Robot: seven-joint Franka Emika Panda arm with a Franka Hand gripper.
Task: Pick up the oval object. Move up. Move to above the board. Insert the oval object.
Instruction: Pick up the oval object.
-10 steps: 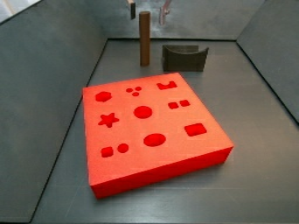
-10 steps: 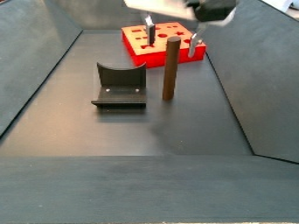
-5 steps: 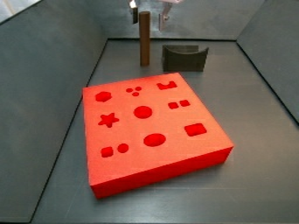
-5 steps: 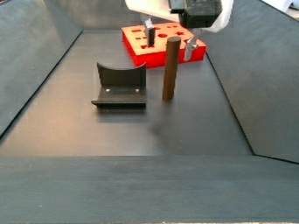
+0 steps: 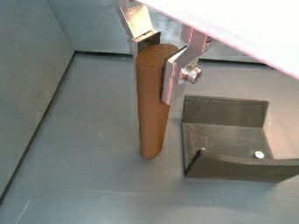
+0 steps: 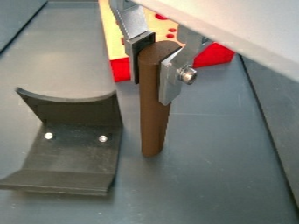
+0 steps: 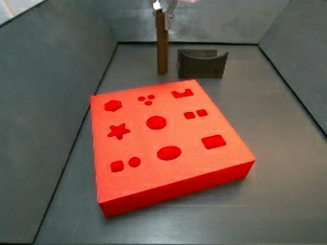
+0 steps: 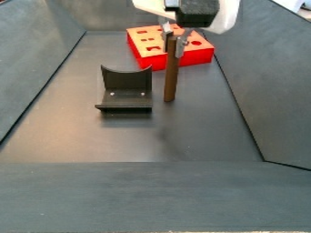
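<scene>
Wrist views both showed the hand (image 5: 160, 54) down over the top of the tall slim brown oval peg (image 5: 151, 105), its 2 flat silver fingers (image 5: 176, 70) pressed against opposite sides of the upper end. Closed narrow on the peg, by the look of it, with no gap visible at either pad. Peg upright, foot apparently on the dark grey floor (image 6: 222, 166), so judged gripped but not yet lifted. Stood just beside the dark L-shaped fixture (image 5: 228, 138), not touching it. Seen in a side view too: hand (image 8: 174, 30) at the peg's top (image 8: 173, 68), large flat bright red board (image 8: 165, 45) behind it. Well apart from the peg in a side view, that board (image 7: 163, 144), with its oval hole (image 7: 167, 152) empty. Left to do: raise, carry over the board, insert.
</scene>
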